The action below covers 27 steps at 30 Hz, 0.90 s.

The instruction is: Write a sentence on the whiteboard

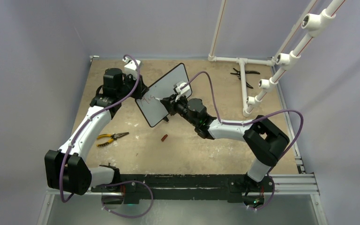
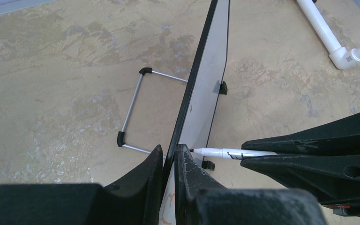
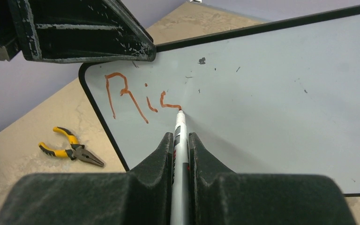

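Observation:
The whiteboard [image 1: 168, 82] stands tilted on edge at mid-table, black-framed and white. My left gripper [image 2: 168, 157] is shut on its upper corner edge, one finger on each face. My right gripper [image 3: 181, 138] is shut on a white marker [image 3: 180, 129], whose tip touches the board face [image 3: 281, 108]. The sentence [image 3: 136, 96] reads as red strokes "Ric" near the board's top left corner, and the marker tip rests at the end of the last stroke. The left wrist view shows the marker [image 2: 220, 153] meeting the board [image 2: 211, 79] just beside my left fingers.
Yellow-handled pliers [image 1: 111, 138] lie on the table left of the board, and a small red cap [image 1: 164, 138] lies in front of it. Black pliers [image 1: 243, 75] and a white pipe frame [image 1: 262, 61] occupy the back right. A wire stand [image 2: 136, 108] juts from the board's back.

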{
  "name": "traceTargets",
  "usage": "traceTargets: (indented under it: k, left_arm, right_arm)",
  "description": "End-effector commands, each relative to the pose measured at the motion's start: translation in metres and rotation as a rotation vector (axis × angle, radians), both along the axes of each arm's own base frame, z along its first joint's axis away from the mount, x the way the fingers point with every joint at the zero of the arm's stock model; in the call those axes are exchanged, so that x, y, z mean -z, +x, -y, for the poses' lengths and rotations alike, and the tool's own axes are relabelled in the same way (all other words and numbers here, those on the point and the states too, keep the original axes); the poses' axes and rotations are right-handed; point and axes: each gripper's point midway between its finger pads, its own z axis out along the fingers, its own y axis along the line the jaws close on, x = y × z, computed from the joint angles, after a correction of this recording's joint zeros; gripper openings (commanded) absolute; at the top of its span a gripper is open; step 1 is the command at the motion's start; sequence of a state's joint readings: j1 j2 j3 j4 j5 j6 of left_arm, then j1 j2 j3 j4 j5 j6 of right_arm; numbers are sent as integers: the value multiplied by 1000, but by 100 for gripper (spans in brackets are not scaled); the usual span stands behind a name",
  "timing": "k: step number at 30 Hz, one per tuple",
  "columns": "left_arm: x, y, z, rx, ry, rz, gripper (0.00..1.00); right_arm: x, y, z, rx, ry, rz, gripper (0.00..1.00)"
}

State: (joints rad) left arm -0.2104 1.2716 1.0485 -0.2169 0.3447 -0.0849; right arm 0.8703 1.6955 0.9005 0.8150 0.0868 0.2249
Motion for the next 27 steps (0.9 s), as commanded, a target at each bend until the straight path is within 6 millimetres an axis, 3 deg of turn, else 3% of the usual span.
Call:
traceTargets:
  k: [1,9,15,21,27]
  left_arm:
    - [-5,0,-2,-9,-4,26,0]
    - [-4,-1,-2,-6,-5,25,0]
    - [-5,-1,-1,-3,-9,26,0]
    - [-8,4,5,22,-27,27,25]
    - [-12,12,21,91,-71,20,33]
  right_arm:
    - [15,-8,0,-15,-23,-36,0]
    - [6,-17,-10,-71,7,-14,0]
    - [-25,-31,-8,-124,69,42,0]
    - [-41,-40,4,-125,69,38,0]
    - [-52,-41,26,-78,29,60,0]
